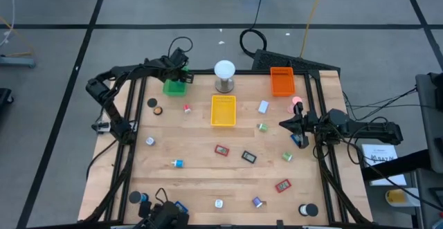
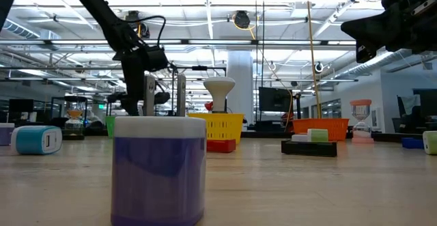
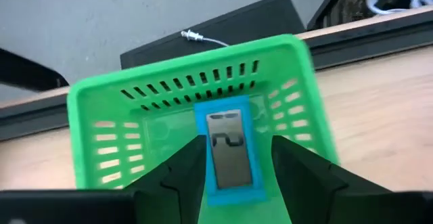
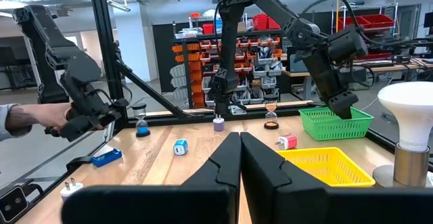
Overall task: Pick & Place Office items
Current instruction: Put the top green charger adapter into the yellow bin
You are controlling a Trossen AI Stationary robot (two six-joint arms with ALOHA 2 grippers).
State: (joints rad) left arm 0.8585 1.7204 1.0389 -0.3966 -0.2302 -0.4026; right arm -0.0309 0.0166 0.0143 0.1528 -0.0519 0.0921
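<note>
Small office items lie scattered over the wooden table: red pieces point(image 1: 221, 149) point(image 1: 282, 185), a dark piece point(image 1: 248, 156), black rolls point(image 1: 152, 104) point(image 1: 309, 209), and green bits point(image 1: 287, 156). My left gripper point(image 3: 237, 160) hangs open over the green tray point(image 1: 174, 87) at the table's far left. A blue rectangular piece with a silvery face point(image 3: 230, 149) lies on the tray floor point(image 3: 169, 132), and the fingers stand on either side of it. My right gripper point(image 4: 240, 149) is shut on nothing and hovers above the table's right side point(image 1: 285, 124).
A yellow tray point(image 1: 223, 111) sits at the far middle and an orange tray point(image 1: 282, 81) at the far right. A white-domed metal cylinder point(image 1: 224, 75) stands just behind the yellow tray. A purple-and-white roll point(image 2: 158, 168) stands close to the near edge. A person's hand point(image 4: 27, 119) shows beyond the table.
</note>
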